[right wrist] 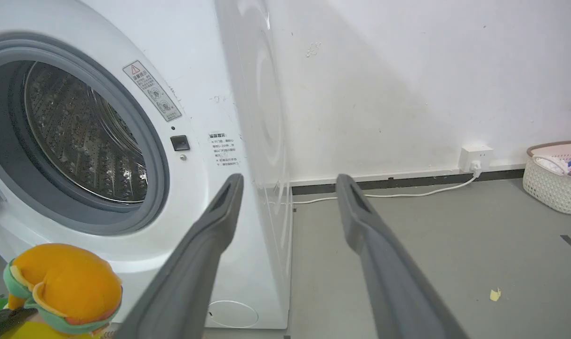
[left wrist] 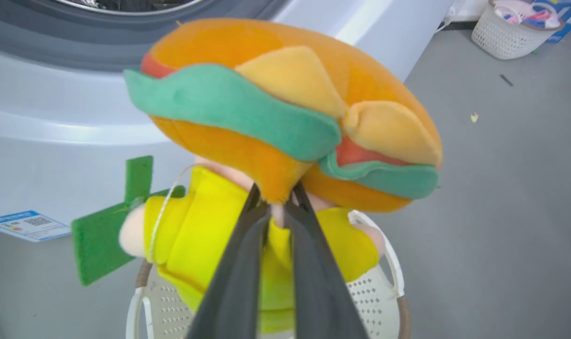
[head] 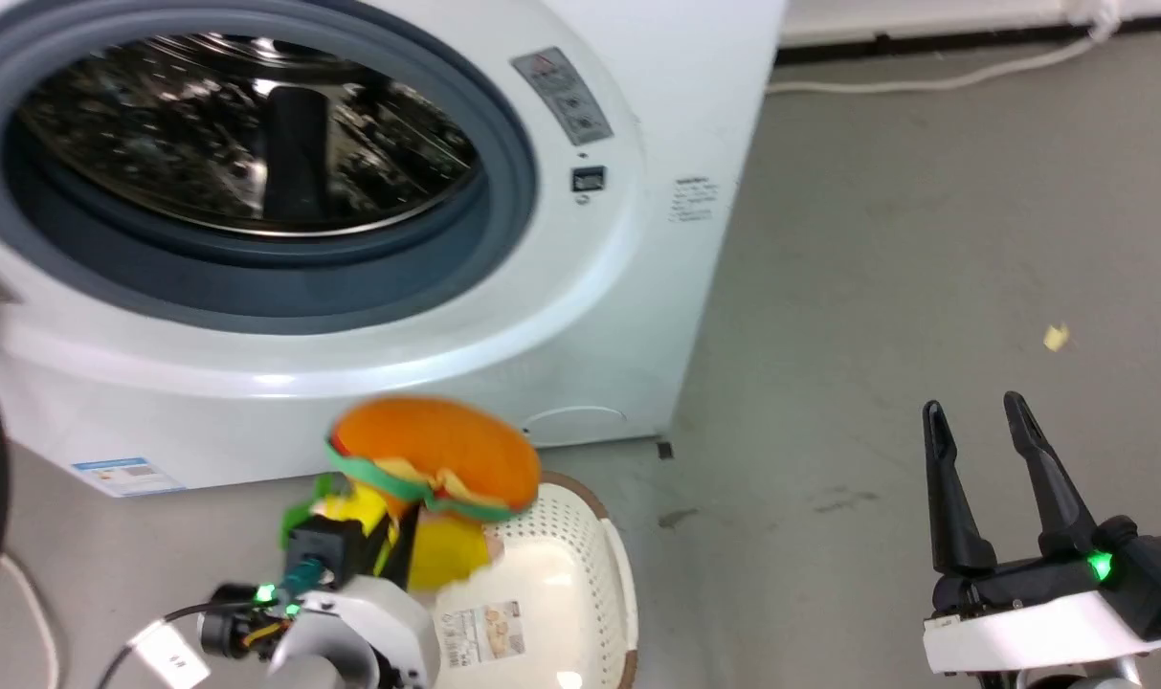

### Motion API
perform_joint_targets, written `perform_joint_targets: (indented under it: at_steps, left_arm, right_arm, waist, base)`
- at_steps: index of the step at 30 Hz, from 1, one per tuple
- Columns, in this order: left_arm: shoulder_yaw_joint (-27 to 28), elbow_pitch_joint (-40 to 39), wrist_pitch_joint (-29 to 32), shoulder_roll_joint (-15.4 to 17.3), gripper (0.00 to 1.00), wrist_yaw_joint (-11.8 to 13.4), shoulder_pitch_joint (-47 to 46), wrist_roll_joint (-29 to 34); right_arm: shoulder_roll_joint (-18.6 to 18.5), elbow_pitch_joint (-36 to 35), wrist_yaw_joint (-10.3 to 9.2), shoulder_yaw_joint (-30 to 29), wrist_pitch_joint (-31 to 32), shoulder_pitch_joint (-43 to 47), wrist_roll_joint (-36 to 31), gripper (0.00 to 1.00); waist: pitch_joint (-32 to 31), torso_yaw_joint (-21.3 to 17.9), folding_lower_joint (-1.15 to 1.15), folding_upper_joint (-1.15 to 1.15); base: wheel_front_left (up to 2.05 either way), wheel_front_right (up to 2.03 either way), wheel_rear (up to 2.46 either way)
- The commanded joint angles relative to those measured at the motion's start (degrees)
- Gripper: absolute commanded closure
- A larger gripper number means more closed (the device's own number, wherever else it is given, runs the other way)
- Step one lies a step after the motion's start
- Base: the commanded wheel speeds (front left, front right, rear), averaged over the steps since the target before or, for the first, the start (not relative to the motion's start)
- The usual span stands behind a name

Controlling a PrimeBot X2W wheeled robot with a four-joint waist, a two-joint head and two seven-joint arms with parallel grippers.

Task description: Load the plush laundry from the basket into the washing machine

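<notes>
Washing machine point(right wrist: 210, 70) warning sticker point(right wrist: 152, 90) (red triangle), text apparently illegible

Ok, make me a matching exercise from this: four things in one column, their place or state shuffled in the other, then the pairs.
Things
1. burger plush
2. right gripper
3. basket
4. washing machine

Place or state
A. on the floor in front of the washing machine
B. open, holding nothing
C. front opening uncovered, steel drum showing
D. pinched by the left gripper, held over the basket

Pairs: 1-D, 2-B, 3-A, 4-C
</notes>
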Motion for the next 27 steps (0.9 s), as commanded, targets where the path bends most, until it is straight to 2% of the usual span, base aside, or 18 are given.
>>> perform_joint_targets:
  at_steps: [1,6,7,12,18,27]
  left_arm:
    - [1.13,-2.43,-0.31,0.15,1.00,0.51,1.07,0.68]
    - [8.26,-17.07,-0.32,0.29,1.00,2.33,3.52,4.94]
    - [11.21,-22.14,-0.32,0.14,1.00,2.66,3.40,6.69]
    - [17.10,-29.44,-0.32,0.53,1.00,2.21,0.48,9.77]
    - [20.62,-28.07,-0.11,5.02,1.00,0.27,-9.07,11.32]
    - [22.14,-18.34,8.28,15.69,1.00,-3.51,-31.15,13.77]
  right_arm:
    - [0.12,-0.07,-0.04,-0.04,-0.25,0.71,-0.34,0.00]
    - [0.12,-0.74,-0.04,0.15,-0.25,0.54,-0.56,0.00]
    - [0.12,-0.96,-0.04,0.54,-0.25,0.23,-0.68,0.00]
    - [0.12,-1.45,-0.04,1.40,-0.25,-1.05,-0.47,0.00]
    - [0.12,-2.40,-0.04,2.68,-0.25,-3.53,0.61,0.00]
    - [0.12,-3.01,-0.04,4.84,-0.25,-7.71,3.80,0.00]
  waist:
    - [-0.99,1.06,0.02,0.00]
    - [0.10,0.96,0.02,0.00]
    - [1.19,0.55,0.02,0.00]
    - [5.14,-1.42,0.02,0.00]
    - [12.08,-5.01,0.02,0.00]
    - [22.31,-10.45,0.02,0.00]
  base:
    - [0.00,0.00,0.00]
    - [0.00,0.00,0.00]
    - [0.00,0.00,0.00]
    - [0.00,0.00,0.00]
    - [0.00,0.00,0.00]
    - [0.00,0.00,0.00]
